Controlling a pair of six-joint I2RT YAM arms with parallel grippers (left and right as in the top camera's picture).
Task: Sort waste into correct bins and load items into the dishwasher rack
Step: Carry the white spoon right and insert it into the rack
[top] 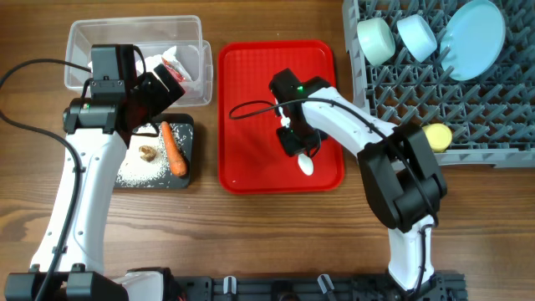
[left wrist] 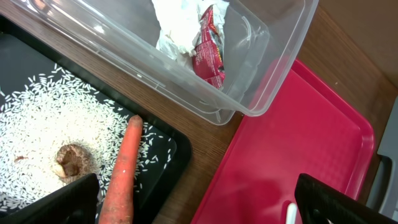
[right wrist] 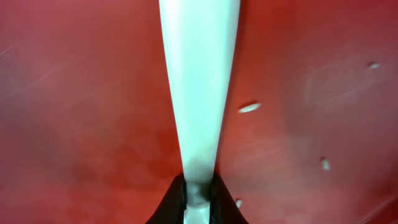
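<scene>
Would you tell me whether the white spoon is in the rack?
Out: the white spoon is over the red tray, handle pinched by the right gripper.

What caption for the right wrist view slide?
Right gripper shut on the white spoon at its handle, red tray behind with a few rice grains.

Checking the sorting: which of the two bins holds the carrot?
The shallow black tray: the carrot lies there beside rice and a brown scrap. The clear tub holds crumpled paper and a red wrapper.
</scene>
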